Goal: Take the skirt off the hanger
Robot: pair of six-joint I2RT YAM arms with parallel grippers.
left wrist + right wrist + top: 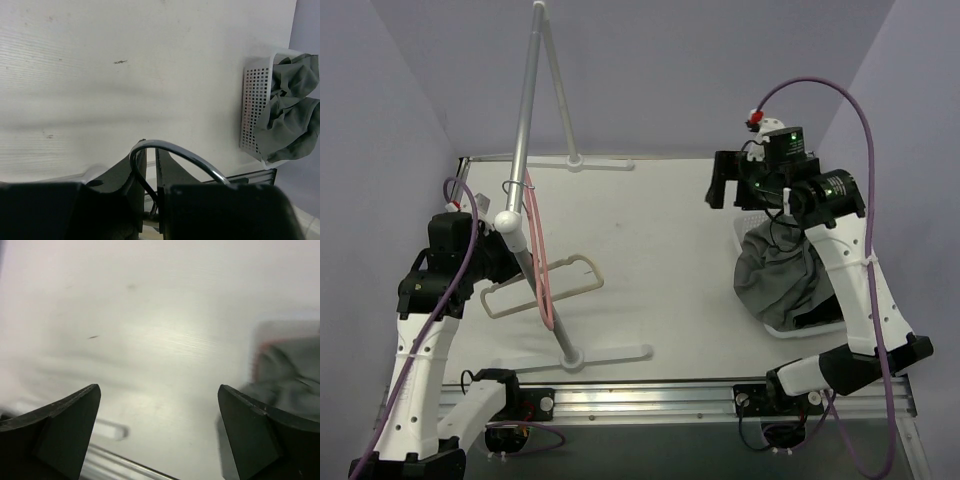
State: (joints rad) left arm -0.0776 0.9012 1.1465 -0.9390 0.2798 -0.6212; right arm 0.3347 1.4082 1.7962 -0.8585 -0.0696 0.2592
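Skirt (780, 280) is off the hanger (545, 285), heaped in basket (252, 100) at R. R gripper (159, 390) fingers wide apart, empty, near basket. L gripper (150, 155) clamped on hanger at hook. We'd raise R clear of cloth w/o snagging; L steady.

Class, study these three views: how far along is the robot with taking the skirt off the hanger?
Done: the grey skirt lies bunched in the white basket, clear of the beige hanger. In hand: the left pincer is shut on a metal hook, seemingly the hanger's, while the right pincer stands open and empty. Left: probably only letting go of the hanger.
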